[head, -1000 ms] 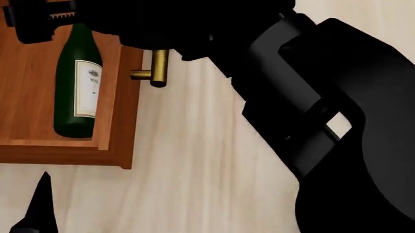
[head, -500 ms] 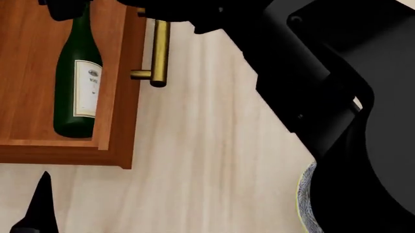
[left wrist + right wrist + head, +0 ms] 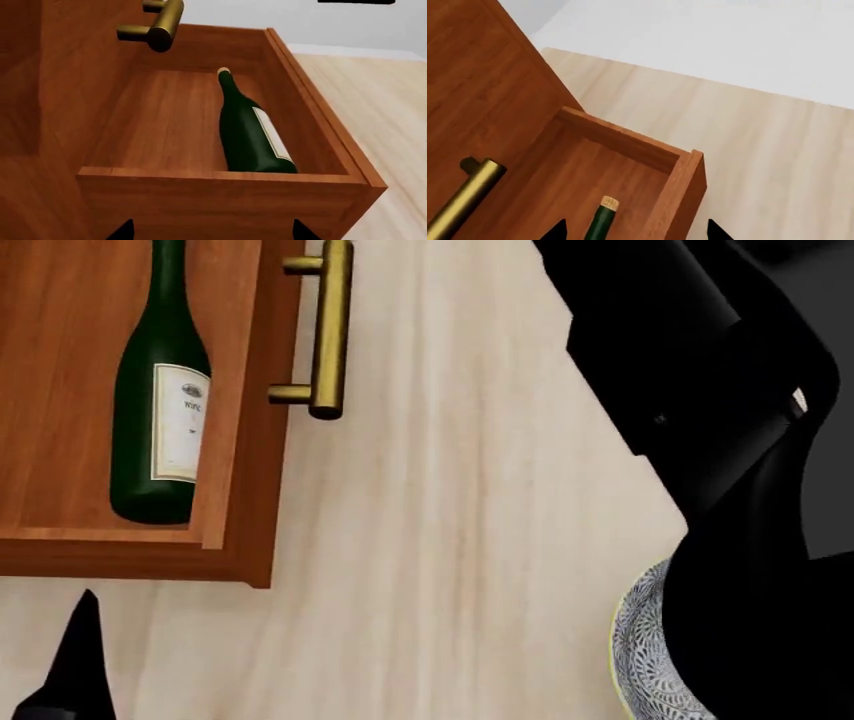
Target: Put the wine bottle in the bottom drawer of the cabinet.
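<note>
Presently, contents as found, all placed relative to the bottom drawer [image 3: 220, 200]. Item: the wine bottle [image 3: 252, 131], dark green, white label, tan cork; lying on its side on the drawer's floor, along the wall furthest from the cabinet [image 3: 40, 100], cork toward one end wall and base close to the opposite end wall; nothing touching it. Item: the bottom drawer itself, pulled well out of the cabinet, open at the top; its brass handle [image 3: 327, 330] on the outer front, over the pale wooden floor [image 3: 454, 540]. Item: an upper drawer's handle [image 3: 157, 27], brass, above the open drawer on the cabinet side. Item: a blue-patterned dish [image 3: 641, 650], well apart from the drawer, mostly hidden behind the dark right arm [image 3: 721, 380].

Left tool [image 3: 212, 231]: only two dark fingertips show, set wide apart just outside the drawer's near end wall; spread and holding nothing. Right tool [image 3: 631, 231]: likewise two tips, well separated, above the drawer near the bottle's cork end; spread and holding nothing.

Step in hand, by judgement: placement looks complete; bottle released inside the drawer; arms clear of it. Next move, if the drawer is to be closed: bring one tool to the drawer front or handle and push it squarely toward the cabinet; gently, since the round bottle could roll.
</note>
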{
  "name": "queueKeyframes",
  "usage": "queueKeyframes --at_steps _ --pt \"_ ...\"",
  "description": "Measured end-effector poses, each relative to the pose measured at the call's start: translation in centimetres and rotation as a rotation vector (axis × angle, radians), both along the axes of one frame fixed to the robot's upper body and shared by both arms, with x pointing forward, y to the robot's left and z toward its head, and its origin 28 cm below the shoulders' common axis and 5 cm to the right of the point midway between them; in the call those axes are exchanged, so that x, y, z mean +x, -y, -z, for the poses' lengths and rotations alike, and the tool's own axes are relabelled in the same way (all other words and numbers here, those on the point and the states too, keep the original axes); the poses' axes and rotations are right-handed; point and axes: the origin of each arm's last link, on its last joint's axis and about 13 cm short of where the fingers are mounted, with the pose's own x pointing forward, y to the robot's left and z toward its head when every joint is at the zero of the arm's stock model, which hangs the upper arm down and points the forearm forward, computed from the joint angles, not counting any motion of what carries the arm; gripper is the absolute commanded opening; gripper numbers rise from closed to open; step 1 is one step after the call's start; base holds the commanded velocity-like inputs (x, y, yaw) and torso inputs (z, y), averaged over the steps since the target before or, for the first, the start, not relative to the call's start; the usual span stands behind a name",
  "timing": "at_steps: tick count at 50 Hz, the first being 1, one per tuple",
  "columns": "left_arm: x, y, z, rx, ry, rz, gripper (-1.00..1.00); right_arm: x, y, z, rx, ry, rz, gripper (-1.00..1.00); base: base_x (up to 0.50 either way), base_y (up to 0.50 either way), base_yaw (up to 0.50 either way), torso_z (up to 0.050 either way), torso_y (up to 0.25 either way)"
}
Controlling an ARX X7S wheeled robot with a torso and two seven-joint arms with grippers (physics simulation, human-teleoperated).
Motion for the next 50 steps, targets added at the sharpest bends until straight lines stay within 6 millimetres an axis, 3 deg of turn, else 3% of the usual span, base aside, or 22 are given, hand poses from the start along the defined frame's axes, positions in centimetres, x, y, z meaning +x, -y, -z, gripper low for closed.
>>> queueKeyframes --at_steps 9,27,50 --pt "-0.3 0.0 -0.6 0.016 0.011 -0.009 1.0 -0.6 1.1 -1.1 -0.001 0.046 0.025 1.0 0.0 0.0 0.0 0.0 0.0" --pt "-2.0 -0.2 -2.5 0.067 0.048 -0.039 1.0 -2.4 4.2 -1.3 0.008 0.103 0.102 1.0 0.0 0.0 0.0 0.0 0.0" --pt "-4.6 0.2 -2.7 0.103 0.043 -0.017 1.0 -5.9 7.0 -1.4 0.026 0.157 0.162 1.0 0.0 0.0 0.0 0.0 0.0"
